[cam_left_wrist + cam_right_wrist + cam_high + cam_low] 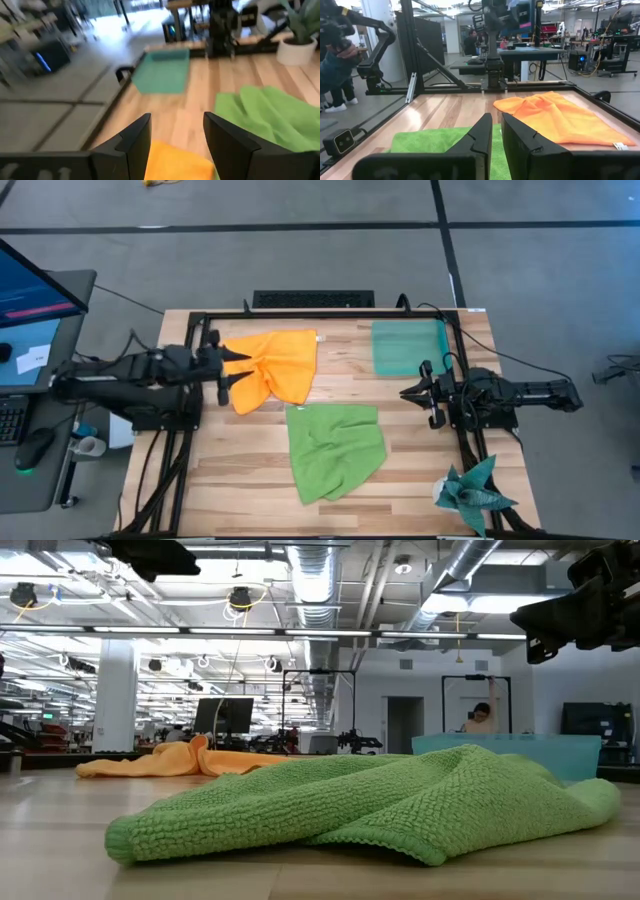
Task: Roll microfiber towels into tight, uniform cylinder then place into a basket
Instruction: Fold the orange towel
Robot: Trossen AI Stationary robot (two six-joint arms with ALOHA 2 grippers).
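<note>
Wood table (250, 470), basket (560, 752) half-hidden behind green towel (400, 802)

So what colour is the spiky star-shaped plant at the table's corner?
Dark teal. The spiky plant shows best in the high view, near the right arm's side.

The basket (408, 346) sat at the table's (240, 470) far right. One towel (272, 367) lay left of it, the other towel (335, 450) nearer, between them.
</note>
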